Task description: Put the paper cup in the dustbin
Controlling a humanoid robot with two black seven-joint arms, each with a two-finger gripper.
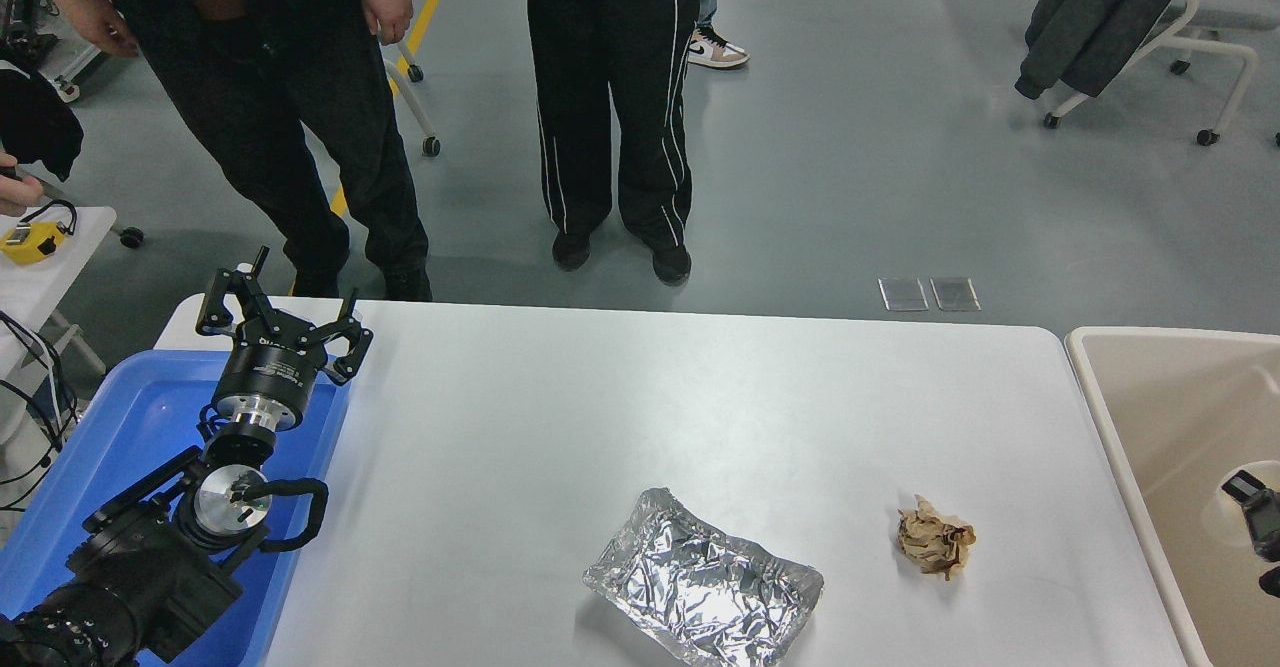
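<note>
My right gripper (1240,519) comes in at the right edge, over the inside of the beige dustbin (1100,397) that stands at the table's right end. A pale round shape, the paper cup (1222,519), sits against its black fingers (1246,487) and is only partly seen; the gripper looks shut on it. My left arm is parked at the lower left, its gripper (283,319) open and empty over the blue tray (130,427).
A crinkled silver foil tray (702,577) lies at the table's front middle. A crumpled brown paper ball (934,537) lies to its right, near the dustbin. Three people stand at the far side; a hand shows at the left edge.
</note>
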